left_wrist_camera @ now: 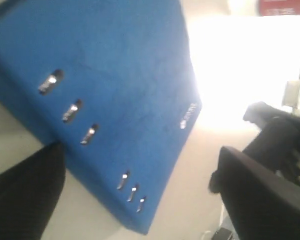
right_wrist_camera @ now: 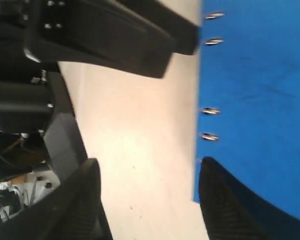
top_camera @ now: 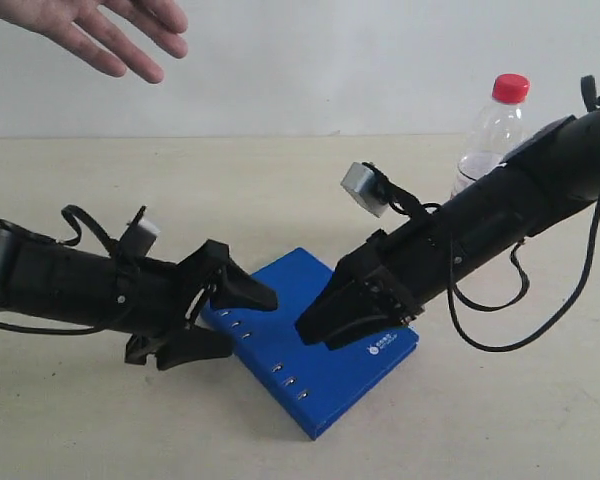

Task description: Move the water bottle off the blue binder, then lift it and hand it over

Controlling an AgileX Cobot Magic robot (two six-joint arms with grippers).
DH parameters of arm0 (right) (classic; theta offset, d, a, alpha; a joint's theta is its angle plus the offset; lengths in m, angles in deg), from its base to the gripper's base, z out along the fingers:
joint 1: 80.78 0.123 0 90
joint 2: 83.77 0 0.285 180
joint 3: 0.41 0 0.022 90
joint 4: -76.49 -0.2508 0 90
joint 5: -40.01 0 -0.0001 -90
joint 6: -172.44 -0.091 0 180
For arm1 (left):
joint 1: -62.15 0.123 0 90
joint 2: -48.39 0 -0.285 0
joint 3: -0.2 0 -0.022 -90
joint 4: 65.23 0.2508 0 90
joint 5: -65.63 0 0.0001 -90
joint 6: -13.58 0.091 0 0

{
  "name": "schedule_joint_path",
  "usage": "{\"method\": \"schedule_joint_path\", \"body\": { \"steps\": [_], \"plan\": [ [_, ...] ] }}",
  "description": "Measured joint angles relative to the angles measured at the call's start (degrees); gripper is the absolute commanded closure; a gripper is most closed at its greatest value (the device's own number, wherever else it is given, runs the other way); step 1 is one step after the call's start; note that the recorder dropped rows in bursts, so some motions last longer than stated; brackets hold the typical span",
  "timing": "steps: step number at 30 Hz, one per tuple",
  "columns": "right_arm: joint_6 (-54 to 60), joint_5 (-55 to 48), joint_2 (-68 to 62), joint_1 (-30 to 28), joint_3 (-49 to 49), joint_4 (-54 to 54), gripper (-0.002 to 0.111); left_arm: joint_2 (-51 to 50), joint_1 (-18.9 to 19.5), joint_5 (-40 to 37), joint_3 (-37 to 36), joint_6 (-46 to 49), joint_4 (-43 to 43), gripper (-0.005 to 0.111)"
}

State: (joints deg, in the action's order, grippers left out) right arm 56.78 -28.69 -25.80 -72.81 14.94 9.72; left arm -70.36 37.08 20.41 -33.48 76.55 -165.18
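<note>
Exterior view gives us the clearest reading of progress: the water bottle (top_camera: 490, 135) stands upright on the table (top_camera: 100, 420), behind the right arm and well apart from the blue binder (top_camera: 325, 375), so we judge the first step done. Its red cap (top_camera: 510, 88) is on, and nothing touches it as far as we can see past the arm.

The blue binder appears to lie flat on the table between the two arms, its top bare. The left gripper (top_camera: 248, 322) has its jaws spread wide at the edge that carries the silver rivets (top_camera: 290, 382), one finger above that edge and one low by the table. It has hold of nothing, and we cannot tell whether either finger touches the cover. The right gripper (top_camera: 315, 335) hangs over the side of the binder nearer the small white logo (top_camera: 380, 347). Our right wrist view shows a clear gap between its fingers with bare table in it, so it too is parted and empty.

At the top left a person's hand (top_camera: 100, 25) is held out above the scene, palm open, fingers loosely spread, holding nothing.

What is left, in our judgement, is the greater part: closing on the binder, raising it off the table and carrying it up to that open hand, none of it begun as yet
</note>
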Motion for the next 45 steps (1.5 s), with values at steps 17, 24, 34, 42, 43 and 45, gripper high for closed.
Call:
{"method": "schedule_joint_path", "body": {
  "steps": [17, 24, 34, 42, 43, 45],
  "plan": [
    [-9.1, 21.1, 0.0, 0.0, -4.6, 16.1, 0.056, -1.4, -0.1, 0.6, 2.9, -3.6, 0.6, 0.029],
    [-12.8, 24.8, 0.0, 0.0, -4.7, 19.1, 0.056, -1.2, -0.2, 1.1, 3.1, -5.0, 0.6, 0.029],
    [-16.6, 28.0, -2.9, 0.0, -4.9, 20.1, 0.056, -1.2, -0.2, 1.1, 3.1, -5.2, 0.6, 0.029],
    [-8.0, 16.1, -6.8, -1.5, -6.3, 12.9, 0.056, -0.7, 0.0, 2.4, 3.1, -5.3, 1.9, 0.029],
    [-6.1, 13.6, -7.1, -1.7, -6.3, 11.5, 0.056, -0.5, 0.2, 2.7, 3.1, -5.3, 2.3, 0.029],
    [-2.1, 8.9, -7.9, -2.1, -6.0, 9.5, 0.056, -0.1, 0.6, 3.1, 3.1, -5.3, 3.7, 0.029]
  ]
}}
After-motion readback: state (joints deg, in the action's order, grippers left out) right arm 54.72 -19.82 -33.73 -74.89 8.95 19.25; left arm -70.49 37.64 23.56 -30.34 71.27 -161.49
